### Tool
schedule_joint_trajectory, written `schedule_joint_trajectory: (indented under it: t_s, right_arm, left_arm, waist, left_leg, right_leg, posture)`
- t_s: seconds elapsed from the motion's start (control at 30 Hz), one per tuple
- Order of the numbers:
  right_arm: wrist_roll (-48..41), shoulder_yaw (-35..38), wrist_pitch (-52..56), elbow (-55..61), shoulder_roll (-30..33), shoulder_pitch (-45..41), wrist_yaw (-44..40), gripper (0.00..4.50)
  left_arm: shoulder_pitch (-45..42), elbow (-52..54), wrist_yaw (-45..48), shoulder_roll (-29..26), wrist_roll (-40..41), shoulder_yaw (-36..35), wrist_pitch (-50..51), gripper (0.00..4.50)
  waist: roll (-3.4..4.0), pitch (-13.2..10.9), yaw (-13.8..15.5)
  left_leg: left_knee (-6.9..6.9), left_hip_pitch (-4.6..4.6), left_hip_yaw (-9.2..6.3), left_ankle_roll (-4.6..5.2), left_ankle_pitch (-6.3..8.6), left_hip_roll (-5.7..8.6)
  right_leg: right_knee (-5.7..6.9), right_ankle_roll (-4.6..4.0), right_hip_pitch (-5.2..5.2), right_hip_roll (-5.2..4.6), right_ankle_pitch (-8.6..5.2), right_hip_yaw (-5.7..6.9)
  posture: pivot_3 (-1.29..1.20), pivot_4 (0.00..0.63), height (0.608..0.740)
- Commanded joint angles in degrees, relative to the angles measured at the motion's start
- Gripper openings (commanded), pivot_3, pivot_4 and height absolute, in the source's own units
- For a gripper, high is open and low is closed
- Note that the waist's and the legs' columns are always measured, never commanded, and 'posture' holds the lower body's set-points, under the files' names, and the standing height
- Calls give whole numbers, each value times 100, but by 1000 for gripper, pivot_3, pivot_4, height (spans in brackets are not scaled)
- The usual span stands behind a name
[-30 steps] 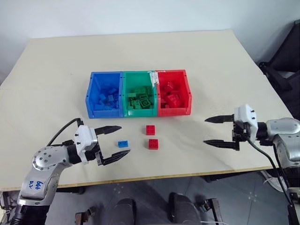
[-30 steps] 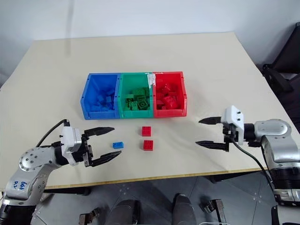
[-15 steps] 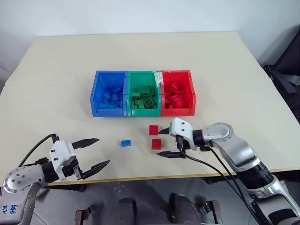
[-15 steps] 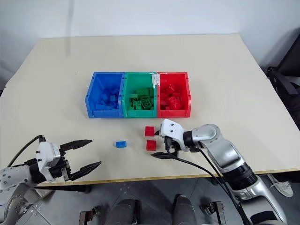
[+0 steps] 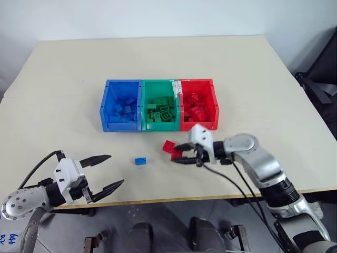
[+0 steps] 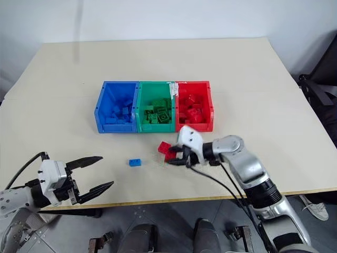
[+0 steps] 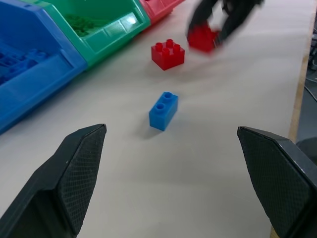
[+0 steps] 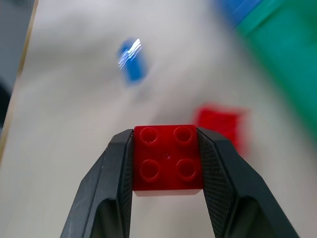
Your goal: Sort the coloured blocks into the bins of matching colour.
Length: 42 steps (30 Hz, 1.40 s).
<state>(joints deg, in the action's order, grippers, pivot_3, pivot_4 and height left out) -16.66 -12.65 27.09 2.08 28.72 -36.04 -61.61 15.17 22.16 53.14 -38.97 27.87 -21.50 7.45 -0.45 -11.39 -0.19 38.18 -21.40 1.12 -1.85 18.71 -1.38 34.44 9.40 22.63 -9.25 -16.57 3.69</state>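
Lower left of frame: our left pincer (image 5: 108, 171) hangs spread wide, nothing in it. Just right of it, blue block (image 5: 140, 161) lies on worktop (image 5: 63, 121). Upper centre: bins (image 5: 160, 104) in row, blue, green, red, each holding bricks. Below red bin: our right pincer (image 5: 179, 154) clenched on square red block (image 8: 167, 158); second red block (image 7: 168, 54) just beside it.

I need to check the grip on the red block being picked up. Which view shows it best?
The right wrist view: the held red block sits studs-up between both fingers. The eye views show it small at the right gripper; the left wrist view shows it blurred.
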Motion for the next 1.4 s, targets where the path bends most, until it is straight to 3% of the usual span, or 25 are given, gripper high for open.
schedule_joint_trajectory:
  t_s: [0.03,0.17,0.3,0.43,0.6,0.7,0.8,0.97,1.13,1.23,1.4]
  right_arm:
    - [-163,855,-491,-871,-8,-681,330,1455]
    - [224,1325,-1642,-2941,-98,-1734,973,1455]
    - [459,1353,-2251,-4082,-258,-2241,1158,1455]
    - [522,1346,-2694,-4459,-378,-2373,922,2816]
    - [154,1505,-2813,-3883,-136,-1863,-6,4474]
    - [-141,1599,-2845,-3347,90,-1389,-584,4474]
    - [-732,1716,-2819,-2201,696,-232,-1819,4474]
    - [-971,1837,-2366,-1181,1395,1085,-2074,4474]
    - [-1007,1939,-2463,-491,1549,1857,-2072,4474]
    - [-1212,2164,-2408,74,1492,2342,-1841,4474]
    - [-1114,2215,-2467,254,1486,2559,-1544,4474]
  left_arm:
    - [-13,216,-106,49,216,-177,20,4500]
    - [-14,117,-144,34,228,-238,18,4500]
    - [-83,75,-224,42,223,-224,61,4500]
    - [-187,6,-268,4,229,-219,140,4500]
    - [-212,-244,-346,-109,39,-371,182,4500]
    - [-101,-458,-269,-196,-80,-518,64,4500]
    - [89,-779,-105,-245,115,-889,111,4500]
    - [24,-697,-9,-301,251,-823,386,4500]
    - [-608,-42,-558,-306,283,-255,1216,4500]
    - [-1837,665,-1394,-317,534,758,2842,4500]
    - [-3240,699,-2124,-5,267,2080,4300,4500]
  waist:
    - [0,0,-6]
    - [0,0,-29]
    - [0,0,-109]
    - [3,-1,-163]
    - [6,-3,-161]
    - [6,-3,-132]
    - [6,-3,-92]
    - [5,-3,-54]
    - [5,-3,-13]
    - [5,-3,65]
    - [-1,1,139]
  left_leg:
    - [1,0,1,0,0,0]
    - [-5,2,6,-2,1,-5]
    - [-12,1,12,-2,0,-6]
    - [-12,0,16,-1,0,-7]
    - [-12,0,18,-2,1,-12]
    - [-12,-1,19,-2,1,-13]
    - [-12,-5,22,0,5,-13]
    - [-6,-3,31,4,14,-17]
    - [1,20,39,-5,11,-26]
    - [5,22,39,-5,11,-27]
    - [32,18,36,-4,11,-21]
  right_leg:
    - [2,0,0,0,0,0]
    - [1,-2,5,4,0,0]
    - [0,-3,10,5,0,0]
    - [0,-3,10,4,0,1]
    - [0,-3,13,6,0,3]
    - [-1,-3,13,6,0,7]
    - [-7,-2,12,5,0,9]
    - [-19,0,8,5,1,15]
    - [-2,-5,-2,6,5,14]
    - [5,-8,-2,6,7,13]
    - [11,-7,-9,6,17,8]
  posture:
    - [0,150,740]
    - [0,150,740]
    - [0,150,740]
    - [0,150,740]
    - [0,150,740]
    - [0,150,740]
    - [0,150,740]
    - [0,150,740]
    - [0,150,740]
    - [0,150,740]
    - [0,150,740]
